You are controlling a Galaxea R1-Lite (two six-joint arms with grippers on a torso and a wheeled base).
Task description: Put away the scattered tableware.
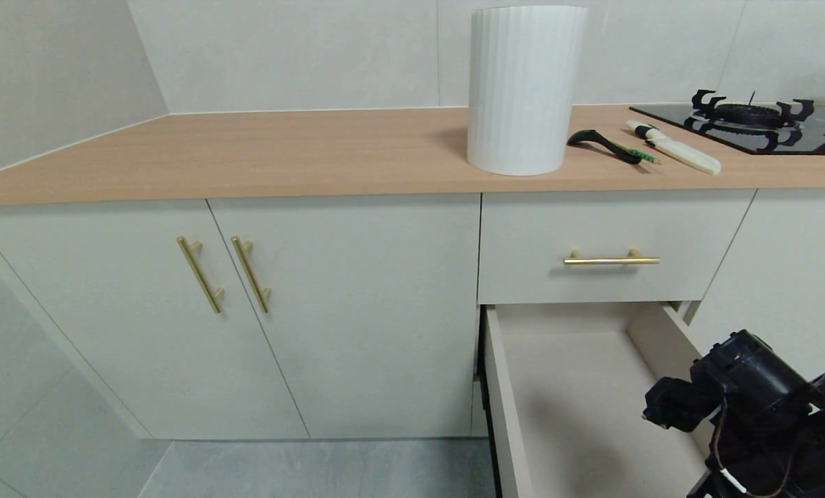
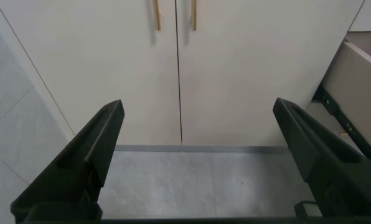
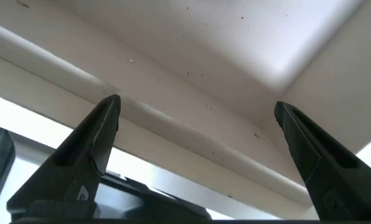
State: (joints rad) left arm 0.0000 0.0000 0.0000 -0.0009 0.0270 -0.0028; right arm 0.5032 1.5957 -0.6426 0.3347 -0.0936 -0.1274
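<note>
**Pincers apart and low; tableware up on the counter**

Right pincer (image 3: 197, 107) is seen with jaws spread wide and nothing between them, set at the open drawer (image 1: 503, 387), whose pale inner wall is faced closely in the right wrist view. Left pincer (image 2: 198, 106) is likewise spread and empty, held low before the cabinet doors (image 2: 179, 68), near the floor (image 2: 192, 180). The tableware is found well above both, on the counter (image 1: 281, 152): a black-handled utensil (image 1: 600, 142), a thin green piece (image 1: 639, 155) and a long white utensil (image 1: 675, 146), laid side by side between the white ribbed holder (image 1: 523, 90) and the hob (image 1: 751, 121). Their long axes are slanted from far-left to near-right. The right arm (image 1: 751, 394) is judged the nearer, since the pieces lie almost straight above the drawer. The pieces are given by the head view; the spread of the jaws is given by the wrist views.
</note>
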